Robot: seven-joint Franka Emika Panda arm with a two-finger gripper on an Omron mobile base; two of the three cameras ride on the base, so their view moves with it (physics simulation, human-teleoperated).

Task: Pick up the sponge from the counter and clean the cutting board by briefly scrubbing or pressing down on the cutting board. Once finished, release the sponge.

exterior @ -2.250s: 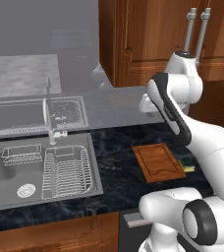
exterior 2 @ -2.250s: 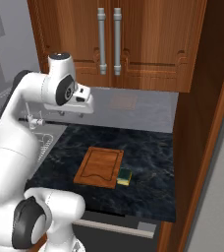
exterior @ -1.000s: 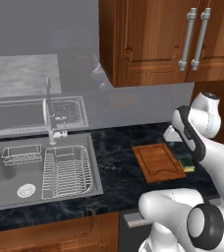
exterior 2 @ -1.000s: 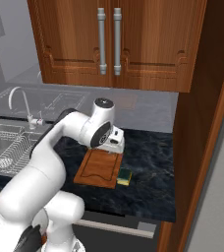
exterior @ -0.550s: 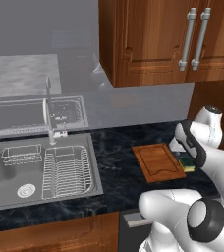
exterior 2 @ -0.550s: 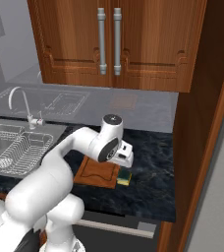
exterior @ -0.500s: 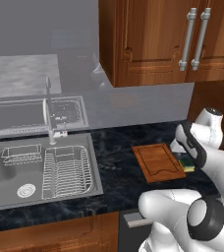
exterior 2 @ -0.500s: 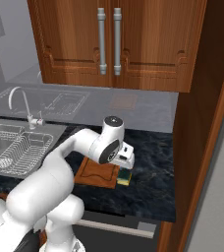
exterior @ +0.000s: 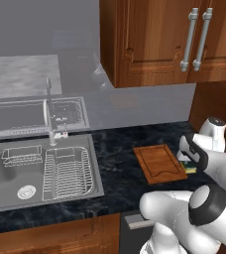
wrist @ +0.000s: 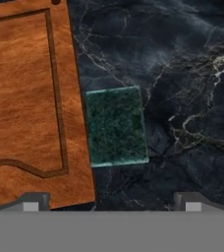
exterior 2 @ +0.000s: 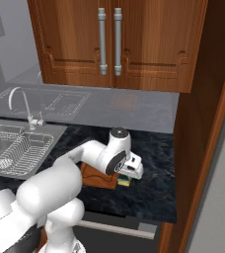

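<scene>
While gripper (wrist: pixel 109 199) gapes, sponge (wrist: pixel 116 126) beside cutting board (wrist: pixel 28 103).

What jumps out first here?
The white arm bent low over the counter, its open gripper hanging above the sponge. The sponge lies green side up on the dark stone, right beside the cutting board. Left of that, the steel sink holds a wire rack.

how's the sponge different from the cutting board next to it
The sponge shows a dark green, speckled top; the cutting board is reddish-brown wood grain. The sponge is far smaller than the cutting board. The sponge's top is plain, while the cutting board has a darker groove near its border. Both are rectangular and lie flat on the dark counter, side by side.
</scene>
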